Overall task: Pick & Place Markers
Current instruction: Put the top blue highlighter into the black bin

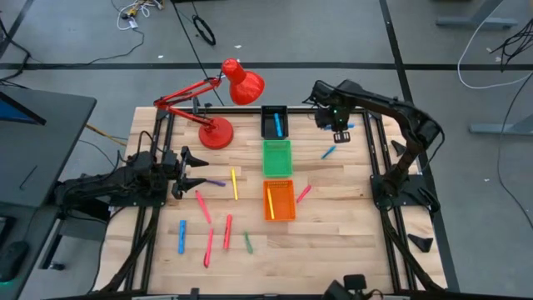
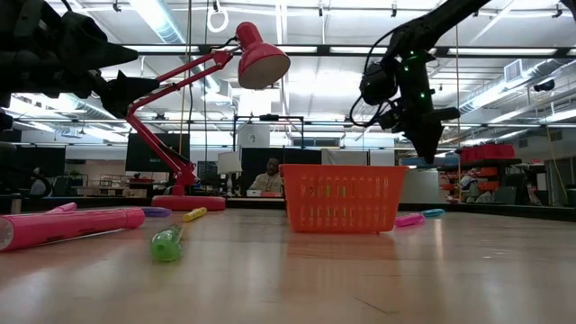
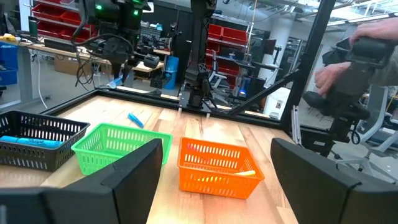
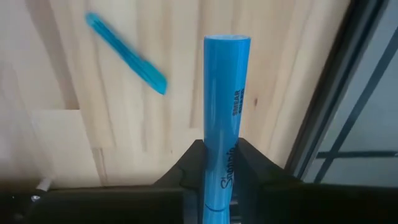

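the right gripper [image 4: 219, 177] hangs raised above the worktop's far right corner, clenched on a blue marker [image 4: 225, 106], while the left gripper [image 1: 193, 167] waits spread wide near the left edge.

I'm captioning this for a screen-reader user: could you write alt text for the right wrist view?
The right gripper is shut on a blue marker that stands out straight ahead of its dark fingers, above the wooden table. A second blue marker lies loose and diagonal on the table below.
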`<state>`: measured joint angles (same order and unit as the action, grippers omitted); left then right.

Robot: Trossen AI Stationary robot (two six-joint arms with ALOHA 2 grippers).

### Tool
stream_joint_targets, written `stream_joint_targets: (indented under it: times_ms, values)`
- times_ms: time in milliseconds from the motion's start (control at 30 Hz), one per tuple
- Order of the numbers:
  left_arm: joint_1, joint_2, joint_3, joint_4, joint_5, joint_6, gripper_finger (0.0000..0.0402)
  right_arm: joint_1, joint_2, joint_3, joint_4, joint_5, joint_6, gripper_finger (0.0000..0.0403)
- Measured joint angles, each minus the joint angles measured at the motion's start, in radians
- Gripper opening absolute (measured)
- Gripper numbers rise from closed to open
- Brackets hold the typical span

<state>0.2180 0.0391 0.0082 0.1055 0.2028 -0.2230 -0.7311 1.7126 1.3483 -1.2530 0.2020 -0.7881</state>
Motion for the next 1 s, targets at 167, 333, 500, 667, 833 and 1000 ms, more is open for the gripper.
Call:
stream_joint_targets:
  times_ms: [167, 333, 500, 667, 833, 1000]
  values:
    - [0.000, 0.000, 0.000, 0.000, 0.000, 0.000, 0.0307, 0.065, 0.000, 0.000, 0.000, -0.001, -0.035, 0.0048]
    - [0.000, 0.000, 0.000, 0.000, 0.000, 0.000, 0.0307, 0.136, 0.000, 0.000, 0.016, -0.003, -0.111, 0.0048]
    - [0.000, 0.000, 0.000, 0.000, 0.000, 0.000, 0.0307, 0.195, 0.000, 0.000, 0.053, -0.014, -0.176, 0.0048]
    - [0.000, 0.000, 0.000, 0.000, 0.000, 0.000, 0.0307, 0.249, 0.000, 0.000, 0.095, -0.010, -0.225, 0.0048]
    - [0.000, 0.000, 0.000, 0.000, 0.000, 0.000, 0.0307, 0.310, 0.000, 0.000, 0.135, -0.009, -0.359, 0.0048]
    - [0.000, 0.000, 0.000, 0.000, 0.000, 0.000, 0.0307, 0.366, 0.000, 0.000, 0.163, -0.007, -0.507, 0.0048]
